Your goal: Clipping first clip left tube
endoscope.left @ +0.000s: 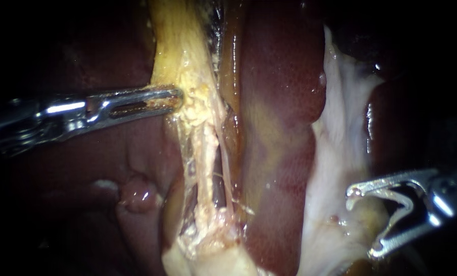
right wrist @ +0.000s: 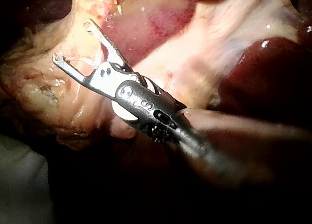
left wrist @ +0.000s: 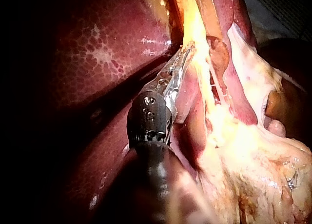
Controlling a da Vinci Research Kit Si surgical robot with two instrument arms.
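Note:
A yellowish band of tissue (endoscope.left: 179, 51) runs down the middle and thins into pale stringy tubes (endoscope.left: 203, 168); I cannot tell which is the left tube. My left instrument (endoscope.left: 173, 98) comes in level from the left, and its jaws are shut on the edge of this yellow tissue (left wrist: 192, 33), as the left wrist view (left wrist: 181, 58) also shows. My right instrument (endoscope.left: 365, 222) is low at the right, well apart from the tubes. Its hooked jaws stand wide open over pale whitish tissue (endoscope.left: 340, 133), a thin pale curve lying inside them. The right wrist view (right wrist: 73, 41) shows the same gap.
Dark red liver (endoscope.left: 282, 76) lies between the yellow band and the whitish tissue, and more liver (left wrist: 97, 43) lies beside my left instrument. A small rounded pink lump (endoscope.left: 136, 193) sits below the left shaft. Fatty tissue (endoscope.left: 213, 255) bunches where the tubes end.

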